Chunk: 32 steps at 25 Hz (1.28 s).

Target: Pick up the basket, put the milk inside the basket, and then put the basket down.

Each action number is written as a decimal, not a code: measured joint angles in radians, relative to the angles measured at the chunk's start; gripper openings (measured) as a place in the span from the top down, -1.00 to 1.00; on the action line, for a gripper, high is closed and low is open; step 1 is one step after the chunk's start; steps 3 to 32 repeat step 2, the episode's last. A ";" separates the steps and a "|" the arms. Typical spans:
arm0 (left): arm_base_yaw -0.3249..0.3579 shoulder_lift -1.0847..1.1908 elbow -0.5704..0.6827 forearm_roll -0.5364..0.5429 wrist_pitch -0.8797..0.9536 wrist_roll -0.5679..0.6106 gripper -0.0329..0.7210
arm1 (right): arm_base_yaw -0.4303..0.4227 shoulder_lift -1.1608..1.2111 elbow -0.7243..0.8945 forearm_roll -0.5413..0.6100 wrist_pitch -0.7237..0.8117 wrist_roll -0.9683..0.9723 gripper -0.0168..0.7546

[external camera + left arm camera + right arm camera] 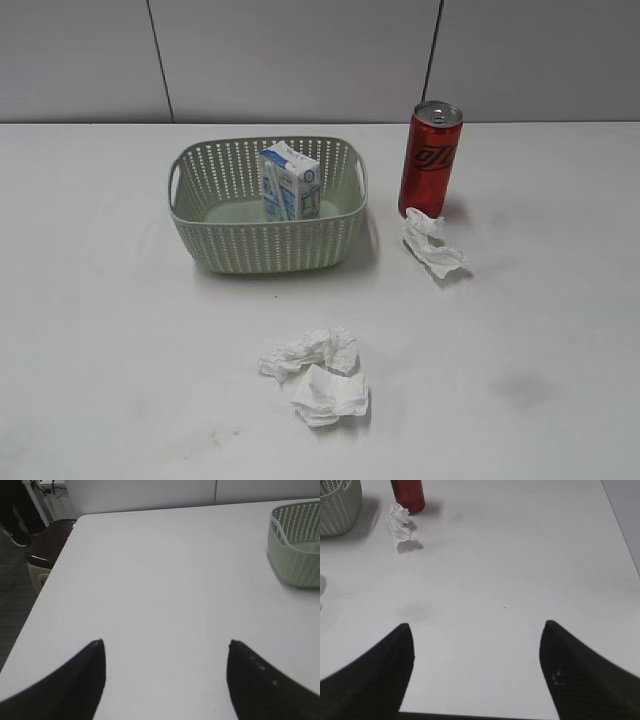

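The pale sage-green basket point(250, 245) stands on the white table at centre back. The white-and-blue milk carton point(290, 182) stands upright inside it. The basket's left end shows in the left wrist view point(295, 545) and its corner in the right wrist view point(337, 507). My left gripper point(166, 642) is open and empty over bare table, far left of the basket. My right gripper point(477, 625) is open and empty over bare table, right and in front of the can. Neither gripper shows in the exterior view.
A red soda can point(430, 158) stands right of the basket, with a crumpled tissue point(430, 243) in front of it; both show in the right wrist view point(407, 495). Two crumpled tissues point(318, 375) lie in front. The table's left edge and a dark bin point(47, 545) show at left.
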 joint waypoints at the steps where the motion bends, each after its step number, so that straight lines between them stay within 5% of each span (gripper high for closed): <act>1: -0.017 0.000 0.000 0.000 0.000 0.000 -0.61 | 0.000 0.000 0.000 0.000 0.000 0.000 -0.58; 32: -0.034 0.000 0.000 0.000 0.000 0.000 -0.61 | 0.000 0.000 0.000 0.000 0.000 0.000 -0.58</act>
